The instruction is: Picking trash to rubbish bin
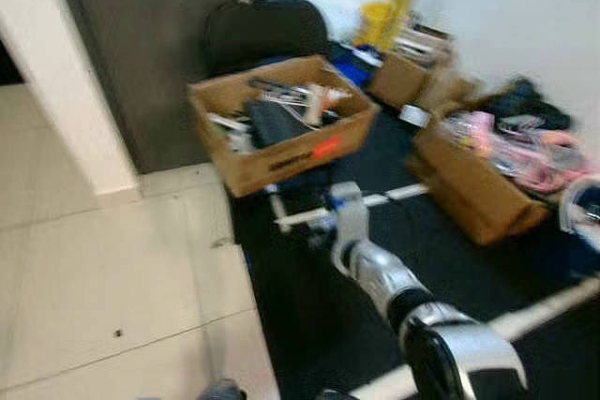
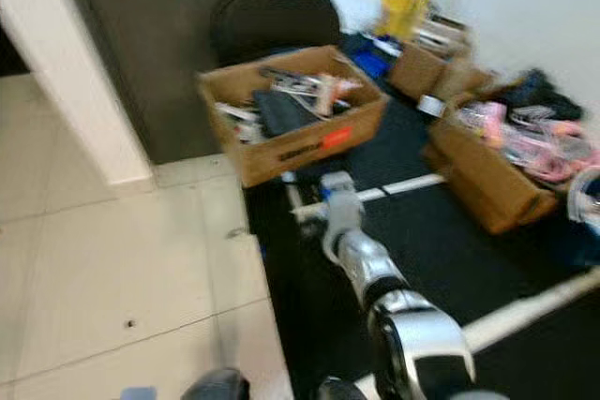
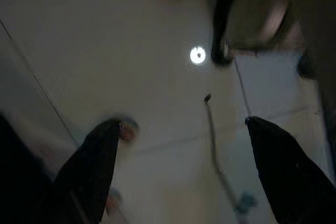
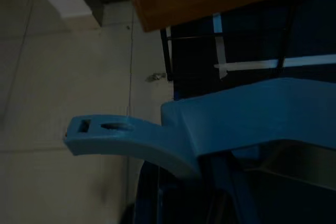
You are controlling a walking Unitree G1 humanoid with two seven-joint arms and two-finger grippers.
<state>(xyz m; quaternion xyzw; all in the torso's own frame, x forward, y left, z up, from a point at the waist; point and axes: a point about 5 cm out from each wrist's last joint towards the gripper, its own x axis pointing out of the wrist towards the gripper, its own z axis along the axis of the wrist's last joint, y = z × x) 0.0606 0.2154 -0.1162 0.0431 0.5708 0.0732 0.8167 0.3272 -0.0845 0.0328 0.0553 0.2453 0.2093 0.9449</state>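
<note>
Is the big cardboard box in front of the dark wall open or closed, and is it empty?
Open and not empty. The cardboard box has no lid or flaps over its top, and a dark item and several light ones lie inside, too blurred to name.

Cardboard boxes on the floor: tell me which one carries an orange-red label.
The big open box nearest the right arm, beside the grey wall; its front shows the label. The box of pink items shows none.

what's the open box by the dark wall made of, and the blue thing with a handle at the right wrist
The open box looks like plain brown corrugated cardboard: matte, folded flaps, printed side with a red label. The blue handled thing looks like moulded plastic, perhaps a dustpan: smooth, slightly glossy, with a slotted handle end. The right tool's grip on it is hidden.
</note>
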